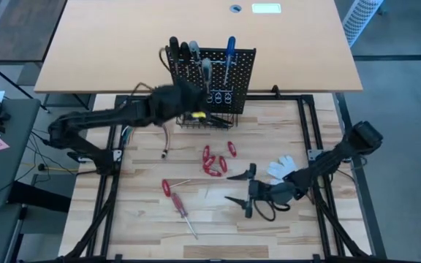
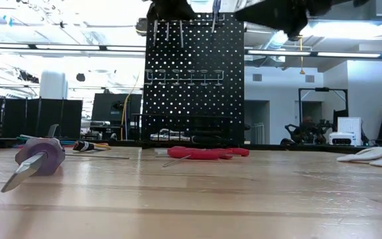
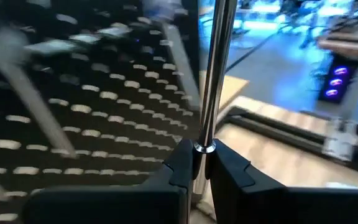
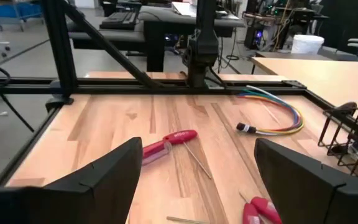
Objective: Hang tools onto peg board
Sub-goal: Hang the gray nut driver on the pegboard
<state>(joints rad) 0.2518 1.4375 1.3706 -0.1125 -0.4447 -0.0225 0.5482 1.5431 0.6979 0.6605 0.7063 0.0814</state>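
The black peg board (image 1: 212, 80) stands upright at the table's far side, with several screwdrivers hanging in its top row. My left gripper (image 3: 202, 155) is up against its front (image 1: 193, 107), shut on a screwdriver's silver shaft. My right gripper (image 1: 238, 188) hovers open above the table's right half, nothing between its fingers (image 4: 197, 186). Ahead of it, a red-handled screwdriver (image 4: 169, 142) lies flat on the wood (image 1: 174, 193). Small red-handled tools with thin rods lie on the table in front of the board. My left gripper pinches the screwdriver's silver shaft (image 3: 205, 134) between its two fingers, close to a small collar on the shaft. The fingers come roughly level from the table's left toward the peg board. The shaft stands up past the fingertips; its grey-blue handle shows above the gripper.
A black wire basket (image 1: 205, 120) sits at the board's foot. A bundle of coloured wires (image 4: 278, 118) lies at the left, and a white glove (image 1: 282, 168) beside my right arm. Black frame rails (image 1: 320, 146) run along the table's sides.
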